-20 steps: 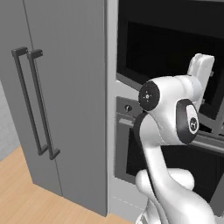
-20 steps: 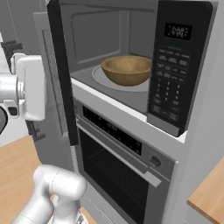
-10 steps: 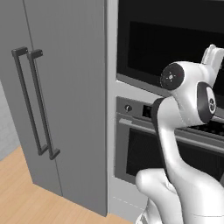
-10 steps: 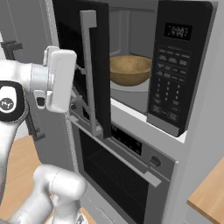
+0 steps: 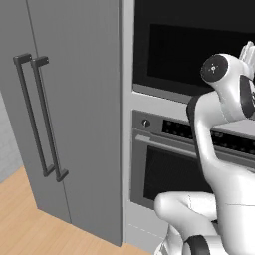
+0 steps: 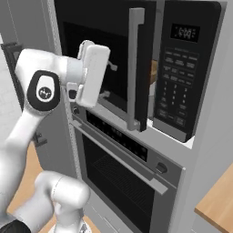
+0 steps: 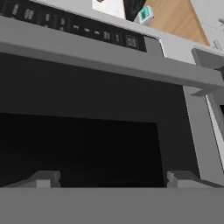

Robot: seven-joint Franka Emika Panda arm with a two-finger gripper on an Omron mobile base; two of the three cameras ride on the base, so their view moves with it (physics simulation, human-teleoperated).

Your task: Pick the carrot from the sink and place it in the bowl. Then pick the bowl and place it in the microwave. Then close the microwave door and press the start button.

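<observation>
Pushing microwave door (image 6: 113, 68) shut w/ the fingertip side of the hand, door approx three-quarters closed in right base view, swinging toward the control panel (image 6: 182, 73) at 3 o'clock. Gripper (image 7: 113, 177) sitting just off the door's dark window, jaws spread wide apart, clamped on nothing; in hand view both fingertips (image 7: 43, 178) showing at 6 o'clock against the black glass, door handle (image 7: 109, 57) running across as a grey bar at 12.

Going left to right in right base view: white arm at 9 o'clock, hand pressed near the door's outer face at centre, vertical door handle at 1 o'clock, then a sliver of the bowl (image 6: 154, 73) peeking thru the remaining gap, inside the microwave (image 6: 191, 132) cavity. Carrot not visible from here, presumably in the bowl; can't tell. Oven (image 6: 123, 177) sitting below at 6 o'clock.

Doing this step well, prob:
- keeping push flat on the door face, near the free edge by the handle, for best leverage
- following the door's arc, not shoving straight in
- continuing till door seats flush, no gap left
- then clearing the hand toward 3 o'clock for the start btn on the panel; closing the jaws first likely helping w/ a clean single-btn press.
</observation>
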